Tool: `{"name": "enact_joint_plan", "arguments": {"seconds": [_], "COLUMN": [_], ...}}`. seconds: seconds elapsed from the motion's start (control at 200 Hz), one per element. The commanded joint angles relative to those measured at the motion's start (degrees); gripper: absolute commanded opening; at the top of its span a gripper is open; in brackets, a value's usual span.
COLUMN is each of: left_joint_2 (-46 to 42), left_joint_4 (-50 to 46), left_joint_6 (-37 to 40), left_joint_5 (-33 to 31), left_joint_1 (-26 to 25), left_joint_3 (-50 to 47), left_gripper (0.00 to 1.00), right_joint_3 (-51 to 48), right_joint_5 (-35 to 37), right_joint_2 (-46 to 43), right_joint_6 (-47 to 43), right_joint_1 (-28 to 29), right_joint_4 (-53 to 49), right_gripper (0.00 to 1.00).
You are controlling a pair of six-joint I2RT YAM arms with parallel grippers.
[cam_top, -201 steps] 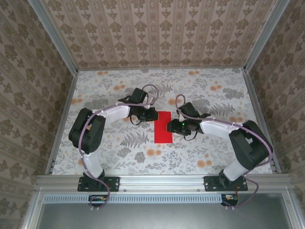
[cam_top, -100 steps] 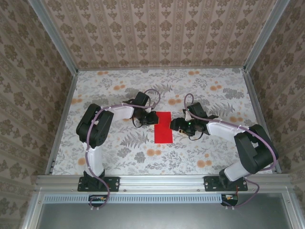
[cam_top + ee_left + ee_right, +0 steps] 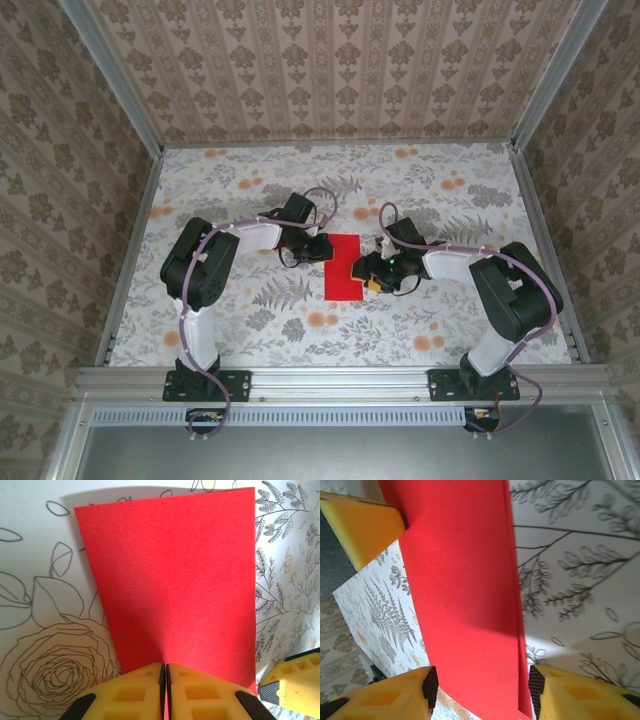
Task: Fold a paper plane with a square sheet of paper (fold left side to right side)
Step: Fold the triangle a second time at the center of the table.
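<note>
The square sheet of paper (image 3: 343,267) lies folded in half as a bright red upright rectangle in the middle of the table. My left gripper (image 3: 318,250) is shut, and its yellow fingertips (image 3: 145,680) rest side by side on the paper's (image 3: 170,580) left edge. Whether they pinch a layer I cannot tell. My right gripper (image 3: 368,276) is open at the paper's right side. In the right wrist view its two pads (image 3: 430,687) stand on either side of the red strip (image 3: 465,580), above it.
The floral table cover (image 3: 420,190) runs out to the metal frame rails (image 3: 340,380) and patterned walls on every side. Each wrist view catches the other gripper's yellow finger (image 3: 292,680) (image 3: 365,527) close by the paper.
The right gripper has drawn back slightly toward the near end of the paper's right edge. The left arm's elbow shifted earlier and has since held still, its gripper staying at the left edge.
</note>
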Motion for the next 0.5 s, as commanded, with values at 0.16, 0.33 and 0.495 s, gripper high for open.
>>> {"name": "enact_joint_plan", "arguments": {"seconds": [0.16,0.33,0.495], "left_joint_2": [0.5,0.5,0.5], "left_joint_4": [-0.5,-0.5,-0.3], "left_joint_6": [-0.7,-0.7,-0.7], "left_joint_5": [-1.1,-1.0,-0.9], "left_joint_1": [-0.7,-0.7,-0.8], "left_joint_3": [-1.1,-1.1,-1.2], "left_gripper": [0.13,0.13,0.13], "right_joint_3": [1.4,2.1,1.1], "right_joint_5": [-2.3,-0.8,-2.7], "right_joint_2": [2.2,2.2,2.1], "right_joint_6": [1.3,0.1,1.9], "right_joint_1": [0.9,1.0,1.0], "right_joint_4": [0.4,-2.2,2.9], "right_gripper": [0.52,0.52,0.53]}}
